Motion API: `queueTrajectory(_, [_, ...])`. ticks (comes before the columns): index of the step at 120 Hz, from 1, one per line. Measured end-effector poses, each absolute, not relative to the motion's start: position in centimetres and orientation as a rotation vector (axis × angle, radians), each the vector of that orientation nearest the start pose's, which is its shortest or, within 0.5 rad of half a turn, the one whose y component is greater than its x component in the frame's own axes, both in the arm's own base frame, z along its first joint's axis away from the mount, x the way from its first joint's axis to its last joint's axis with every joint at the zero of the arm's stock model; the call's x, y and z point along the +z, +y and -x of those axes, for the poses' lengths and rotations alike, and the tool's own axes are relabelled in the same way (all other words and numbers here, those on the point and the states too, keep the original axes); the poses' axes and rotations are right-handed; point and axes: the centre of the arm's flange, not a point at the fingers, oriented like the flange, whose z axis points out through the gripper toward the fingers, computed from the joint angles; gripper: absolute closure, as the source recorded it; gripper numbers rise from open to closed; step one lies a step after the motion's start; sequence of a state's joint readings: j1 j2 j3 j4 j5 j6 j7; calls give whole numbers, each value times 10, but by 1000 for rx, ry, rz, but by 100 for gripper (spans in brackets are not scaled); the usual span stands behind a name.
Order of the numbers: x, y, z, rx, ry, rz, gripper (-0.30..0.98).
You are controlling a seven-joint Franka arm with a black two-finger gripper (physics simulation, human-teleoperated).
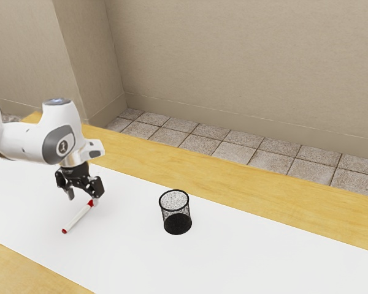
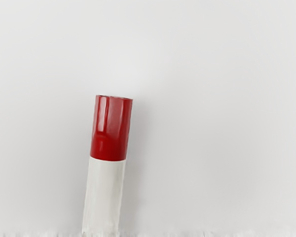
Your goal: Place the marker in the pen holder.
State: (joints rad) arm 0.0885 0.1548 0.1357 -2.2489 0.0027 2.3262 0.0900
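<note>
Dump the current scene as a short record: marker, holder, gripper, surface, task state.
marker: white barrel, red at both ends; lying on the white strip
pen holder: black mesh cup, upright on the white strip, toward the exterior view's right from the marker
gripper: open, just above the marker's red cap end; nothing held
surface: wooden table with the white strip across it
background: beige wall, tiled floor
task_state: marker outside the holder, not yet grasped

A white covering (image 1: pixel 233 257) tops the yellow wooden table (image 1: pixel 251 177), bearing a red-and-white marker (image 1: pixel 78 217) below the jaws and a black mesh pen holder (image 1: pixel 176 222) well apart.
</note>
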Motion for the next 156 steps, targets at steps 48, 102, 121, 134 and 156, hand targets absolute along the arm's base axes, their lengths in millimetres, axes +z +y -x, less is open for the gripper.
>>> queueTrajectory(48, [259, 137, -497, 13, -42, 3116, 16])
queueTrajectory(102, [247, 148, -507, -57, 19, 3109, 26])
queueTrajectory(121, [247, 148, -509, -71, 29, 3108, 41])
queueTrajectory(134, [249, 146, -511, -81, 35, 3106, 51])
queueTrajectory(156, [249, 144, -512, -80, 37, 3107, 61])
